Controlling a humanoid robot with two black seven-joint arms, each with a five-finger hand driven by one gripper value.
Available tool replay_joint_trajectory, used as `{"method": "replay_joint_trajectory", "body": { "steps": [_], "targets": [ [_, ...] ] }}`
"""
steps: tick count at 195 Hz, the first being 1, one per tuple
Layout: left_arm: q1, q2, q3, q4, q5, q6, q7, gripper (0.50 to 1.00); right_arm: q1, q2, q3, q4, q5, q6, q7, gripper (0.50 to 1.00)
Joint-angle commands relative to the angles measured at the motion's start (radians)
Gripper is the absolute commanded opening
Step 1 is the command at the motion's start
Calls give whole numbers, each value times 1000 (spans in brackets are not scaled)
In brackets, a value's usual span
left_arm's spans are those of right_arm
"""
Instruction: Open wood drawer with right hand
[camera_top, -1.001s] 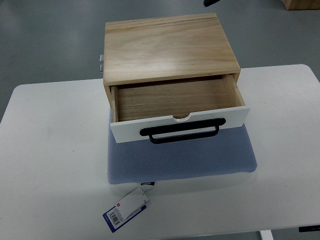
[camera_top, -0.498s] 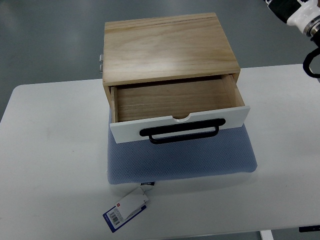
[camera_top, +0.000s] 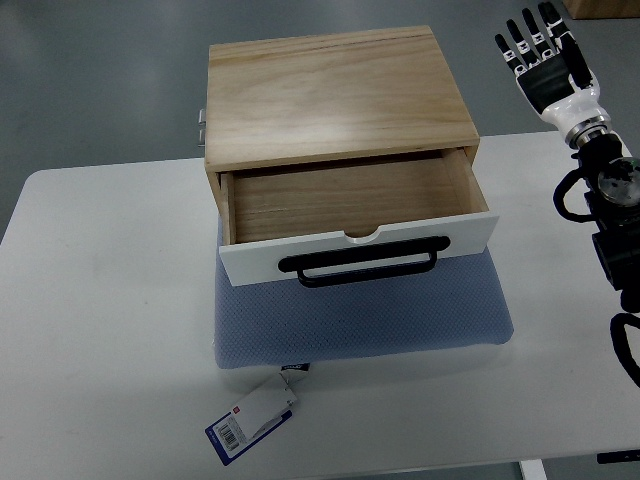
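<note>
Top view: your right hand (camera_top: 545, 62) sits at the upper right corner, arm coming in along the right edge over the white table (camera_top: 100, 300). Fingers (camera_top: 525, 40) are straight and slightly spread, palm flat, holding nothing. It's well apart from the wood drawer box (camera_top: 335, 95) and touches nothing.

Your task thing, the box, sits mid-frame at the table's far edge, resting on a blue-grey cushion (camera_top: 370, 320). Its drawer (camera_top: 350, 205) is pulled out toward you, bare wood inside visible, nothing in it that you can see. White drawer front (camera_top: 250, 265) faces you with a black handle (camera_top: 360, 265) across it, and a small half-round notch in the top edge. Front hangs over the cushion.

Paper tag (camera_top: 252, 418) with a barcode lies just in front of the cushion's near left corner, attached at a small dark label. A small metal fitting (camera_top: 201, 127) shows on the box's left side.
</note>
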Motion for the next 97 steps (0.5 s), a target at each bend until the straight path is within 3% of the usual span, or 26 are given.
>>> {"method": "replay_joint_trajectory", "body": {
  "steps": [1,97],
  "targets": [
    [0,0,0,-1,0,0,0,1000,0,1,1,0,0,0,0,946],
    [0,0,-1,0,-1,0,0,1000,-17,22,2,-6,0,2,0,946]
  ]
}}
